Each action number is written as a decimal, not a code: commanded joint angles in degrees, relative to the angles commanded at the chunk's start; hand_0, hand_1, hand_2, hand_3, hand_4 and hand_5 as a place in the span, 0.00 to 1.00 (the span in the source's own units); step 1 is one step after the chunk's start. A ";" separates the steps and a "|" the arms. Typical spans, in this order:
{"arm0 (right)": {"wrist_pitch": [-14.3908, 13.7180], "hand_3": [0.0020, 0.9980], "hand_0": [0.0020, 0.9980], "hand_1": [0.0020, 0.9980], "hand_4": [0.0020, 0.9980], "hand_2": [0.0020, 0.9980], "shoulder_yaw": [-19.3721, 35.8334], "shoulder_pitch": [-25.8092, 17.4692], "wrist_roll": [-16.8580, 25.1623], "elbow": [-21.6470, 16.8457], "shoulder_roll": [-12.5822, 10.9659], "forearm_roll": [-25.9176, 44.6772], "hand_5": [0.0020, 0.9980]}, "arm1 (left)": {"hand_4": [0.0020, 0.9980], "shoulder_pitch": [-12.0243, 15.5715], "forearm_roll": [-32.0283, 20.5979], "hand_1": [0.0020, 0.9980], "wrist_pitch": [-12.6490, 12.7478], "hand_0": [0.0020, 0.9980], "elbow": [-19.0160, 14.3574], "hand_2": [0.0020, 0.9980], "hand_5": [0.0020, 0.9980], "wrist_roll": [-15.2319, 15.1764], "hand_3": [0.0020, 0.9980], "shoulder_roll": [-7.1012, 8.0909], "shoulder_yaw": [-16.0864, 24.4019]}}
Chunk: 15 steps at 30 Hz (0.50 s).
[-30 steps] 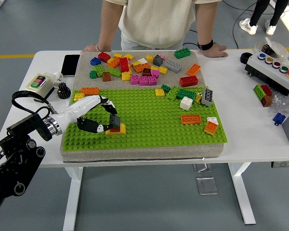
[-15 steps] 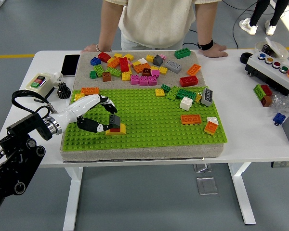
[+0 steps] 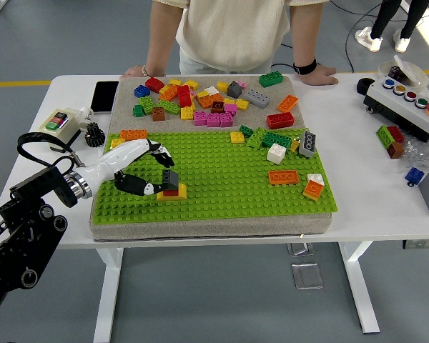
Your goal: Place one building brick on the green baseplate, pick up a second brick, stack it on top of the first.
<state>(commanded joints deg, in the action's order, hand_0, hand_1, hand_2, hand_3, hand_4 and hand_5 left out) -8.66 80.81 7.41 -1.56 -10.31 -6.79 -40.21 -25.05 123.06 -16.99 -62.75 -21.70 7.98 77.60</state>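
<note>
1. Since the earlier frame, your left hand [image 3: 146, 168] has stayed still at the dark grey brick [image 3: 171, 178]; it is still released, fingers spread around it.
2. Note the grey brick sits stacked on a yellow curved brick [image 3: 172, 194] with a red piece between.
3. Locate this stack on the green studded baseplate [image 3: 222, 182], near its left edge.
4. A person's hands rest on the white surface [image 3: 372, 179] at the far side.

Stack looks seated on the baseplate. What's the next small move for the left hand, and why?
Probably lift the left hand up and back toward the table's left. The dark grey brick sits on the red brick and yellow brick on the green baseplate, with the fingers spread and apparently clear. A sideways pull might knock it.
</note>
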 joint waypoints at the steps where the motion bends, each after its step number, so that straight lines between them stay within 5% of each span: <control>1: 0.02 0.61 0.73 0.64 0.92 0.69 0.02 0.00 -0.01 0.00 0.00 0.01 0.48 | 0.83 0.00 -0.12 0.64 -0.11 0.72 -0.07 0.59 0.08 -0.01 0.56 0.00 0.05; 15: 0.01 0.60 0.73 0.64 0.92 0.69 0.16 0.02 -0.01 0.00 0.01 0.06 0.48 | 0.83 0.15 -0.40 0.64 -1.73 0.72 -0.86 0.59 0.08 -0.20 0.56 0.15 0.28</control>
<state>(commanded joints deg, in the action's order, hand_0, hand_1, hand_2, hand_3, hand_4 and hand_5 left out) -8.65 80.96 7.42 -1.57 -10.31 -6.79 -40.15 -24.90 122.67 -18.72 -63.61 -21.90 8.13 77.88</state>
